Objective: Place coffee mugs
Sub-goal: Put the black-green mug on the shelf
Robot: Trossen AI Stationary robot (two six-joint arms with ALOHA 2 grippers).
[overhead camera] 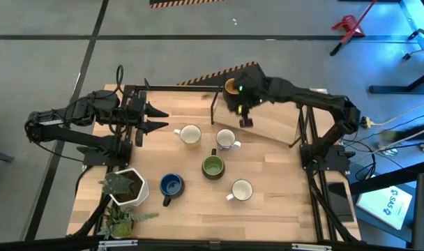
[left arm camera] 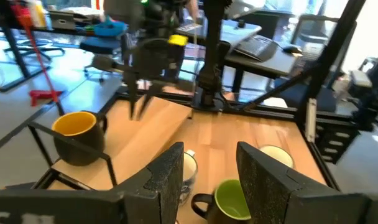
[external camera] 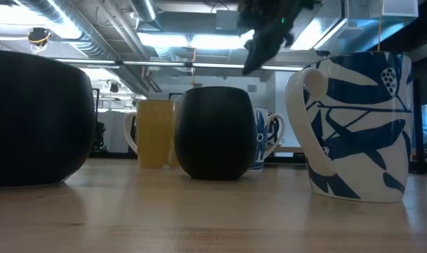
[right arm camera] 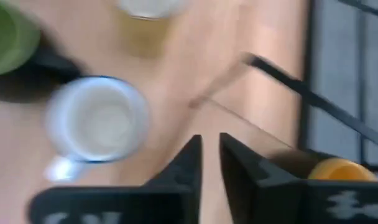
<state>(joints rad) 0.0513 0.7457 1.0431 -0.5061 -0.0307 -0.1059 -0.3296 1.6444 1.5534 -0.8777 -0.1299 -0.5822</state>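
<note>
Five mugs stand upright on their bases on the wooden table: a yellow one with a white inside [overhead camera: 190,134], a white blue-patterned one [overhead camera: 226,139] [right arm camera: 96,118], an olive green one [overhead camera: 213,167] [left arm camera: 232,199], a blue one [overhead camera: 171,185] and another white blue-patterned one [overhead camera: 241,189]. The dark mug with the yellow inside [overhead camera: 231,87] [left arm camera: 77,134] stands on a light board at the far edge. My right gripper [overhead camera: 244,118] [right arm camera: 209,140] hangs above the table between that dark mug and a patterned mug, pointing down, with a narrow gap between its fingers and nothing in it. My left gripper [overhead camera: 160,118] [left arm camera: 211,152] waits open at the table's left.
A white hexagonal plant pot [overhead camera: 128,187] with green leaves stands at the near left corner. A black rod frame [overhead camera: 215,108] rises around the light board [overhead camera: 271,125] at the far side. In the low view a patterned mug [external camera: 357,126] fills the right foreground.
</note>
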